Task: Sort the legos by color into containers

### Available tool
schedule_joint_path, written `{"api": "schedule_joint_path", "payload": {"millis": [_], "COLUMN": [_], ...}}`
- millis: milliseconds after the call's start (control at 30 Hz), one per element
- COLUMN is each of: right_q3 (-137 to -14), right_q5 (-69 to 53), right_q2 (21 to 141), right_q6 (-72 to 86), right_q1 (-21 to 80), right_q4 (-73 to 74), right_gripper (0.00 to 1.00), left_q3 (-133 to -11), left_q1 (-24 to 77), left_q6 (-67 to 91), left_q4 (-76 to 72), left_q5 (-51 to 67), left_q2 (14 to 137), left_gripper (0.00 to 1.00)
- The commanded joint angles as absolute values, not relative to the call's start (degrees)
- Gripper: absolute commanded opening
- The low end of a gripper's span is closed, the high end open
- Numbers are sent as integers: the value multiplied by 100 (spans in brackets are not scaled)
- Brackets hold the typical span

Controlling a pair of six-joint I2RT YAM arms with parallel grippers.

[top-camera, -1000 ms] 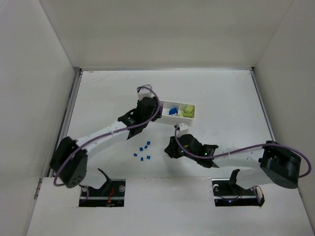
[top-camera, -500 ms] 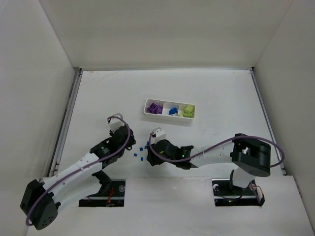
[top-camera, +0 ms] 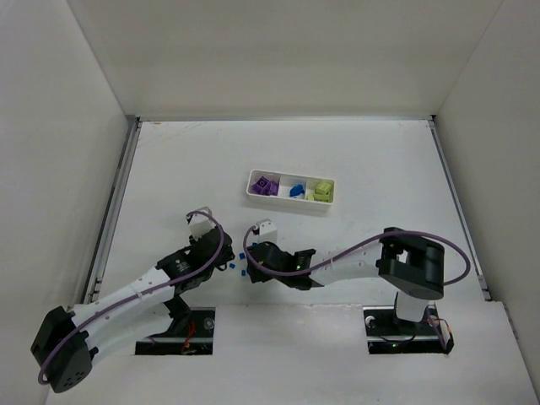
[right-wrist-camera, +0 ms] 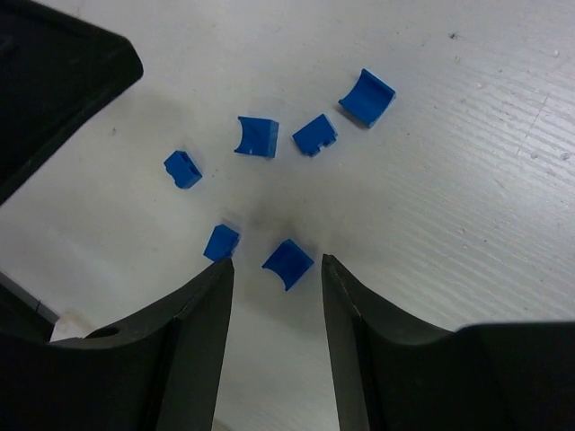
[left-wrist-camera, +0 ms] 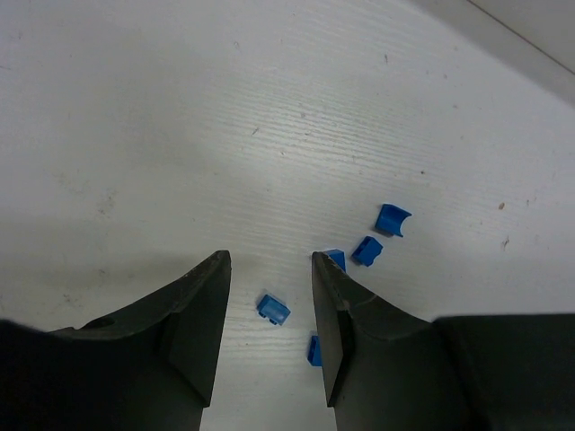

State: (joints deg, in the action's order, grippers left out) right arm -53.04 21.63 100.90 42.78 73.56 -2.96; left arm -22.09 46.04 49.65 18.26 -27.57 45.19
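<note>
- Both arms have shifted a little in the last half second: the left gripper (left-wrist-camera: 269, 262) has crept closer to the loose blue bricks (right-wrist-camera: 257, 136), and the right gripper (right-wrist-camera: 275, 266) has slid leftward over them. The tray (top-camera: 291, 207) has not moved.
- The left gripper is partly open and holds nothing. It sits low over the table (top-camera: 380, 169). One small blue brick (left-wrist-camera: 273, 309) lies flat in the gap between its fingers, touching neither.
- The right gripper is also partly open and empty. A curved blue brick (right-wrist-camera: 287, 263) lies on the table right at the mouth of its jaws, not clamped.
- The right wrist view shows six loose blue bricks, scattered close together but mostly apart from one another.
- The two grippers face each other across this little cluster, near the front edge of the table.
- The tray sits well apart from them, farther back and near the middle of the table. Its left compartment holds purple bricks (top-camera: 266, 185), the middle one blue bricks (top-camera: 296, 191) and the right one yellow-green bricks (top-camera: 323, 189).
</note>
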Motion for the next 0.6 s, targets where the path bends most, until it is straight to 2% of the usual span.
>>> {"api": "schedule_joint_path", "payload": {"millis": [0, 167, 300, 400, 500, 567], "right_q3": [-5616, -5836, -6029, -6126, -6170, -6161], "right_q5": [2539, 2909, 2944, 3076, 3190, 3260], "right_q2": [10283, 10441, 10555, 10564, 10512, 10468], "right_q6": [4535, 4658, 4685, 4667, 4702, 4720], "right_q1": [7405, 7405, 7440, 7527, 7606, 7668], "right_q4": [-45, 395, 650, 869, 1124, 1204], "right_gripper": [48, 43, 35, 38, 49, 48], "left_q3": [-2109, -2092, -2127, -2136, -2188, -2171], "left_q1": [4724, 4847, 4900, 5040, 5119, 5189], "left_q6": [5150, 5124, 5150, 5247, 5396, 5458], "left_q4": [1802, 1758, 1854, 1933, 2109, 2162], "left_q5": [-3005, -3050, -3015, -3041, -3102, -3164], "left_q2": [4438, 4447, 4412, 4403, 4430, 4412], "left_gripper": [39, 39, 39, 39, 39, 39]}}
